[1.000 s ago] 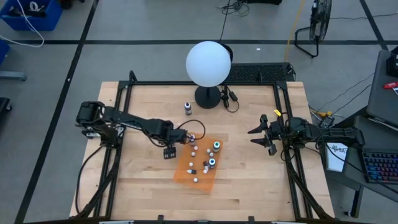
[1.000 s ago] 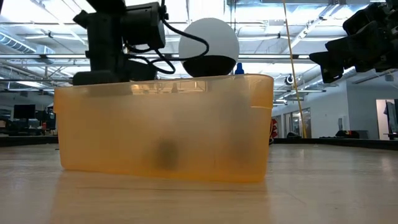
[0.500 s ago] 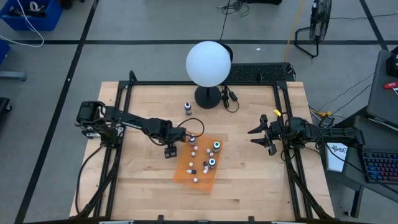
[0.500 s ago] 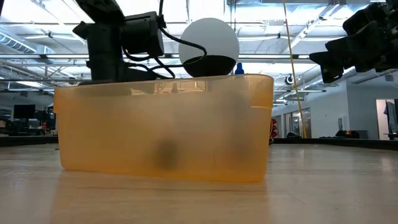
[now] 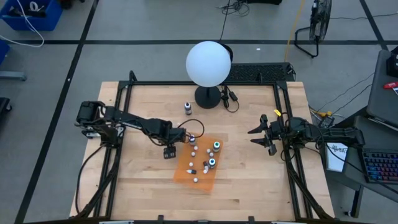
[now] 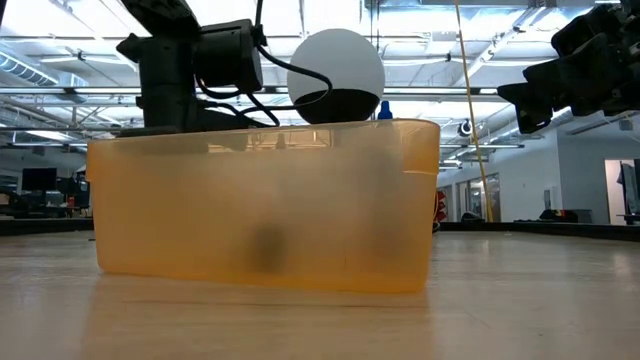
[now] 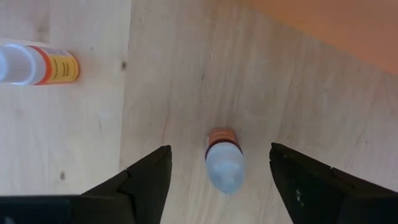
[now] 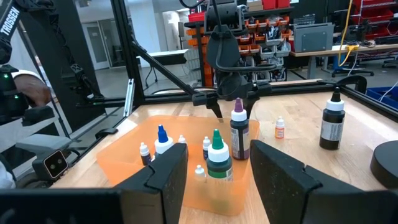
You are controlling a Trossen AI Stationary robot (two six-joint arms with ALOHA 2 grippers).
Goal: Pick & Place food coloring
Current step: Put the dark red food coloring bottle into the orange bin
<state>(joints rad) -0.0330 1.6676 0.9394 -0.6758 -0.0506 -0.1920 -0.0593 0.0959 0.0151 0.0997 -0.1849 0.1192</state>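
My left gripper (image 5: 170,142) (image 7: 219,148) is open and points down at the table just off the orange tray's (image 5: 185,174) far left corner. Its fingers stand on either side of a tiny whitish-capped food coloring bottle with an orange label (image 7: 224,163), without touching it. A second small orange-labelled bottle (image 7: 38,65) sits on the wood nearby. Several food coloring bottles stand in the tray (image 8: 124,163), among them a green-topped one (image 8: 217,158), a blue-topped one (image 8: 163,142) and a dark purple one (image 8: 239,134). My right gripper (image 5: 254,135) (image 8: 217,149) waits open at the table's right side.
A dark bottle with a white top (image 5: 188,108) (image 8: 333,124) stands on the table beyond the tray. A white globe lamp on a black base (image 5: 208,63) with a cable sits at the far edge. Black frame rails (image 5: 124,112) run along the table's sides. The tray's wall (image 6: 260,200) blocks the low view.
My left gripper has sunk a little toward the table beside the tray and has since held still. Its fingers stay open.
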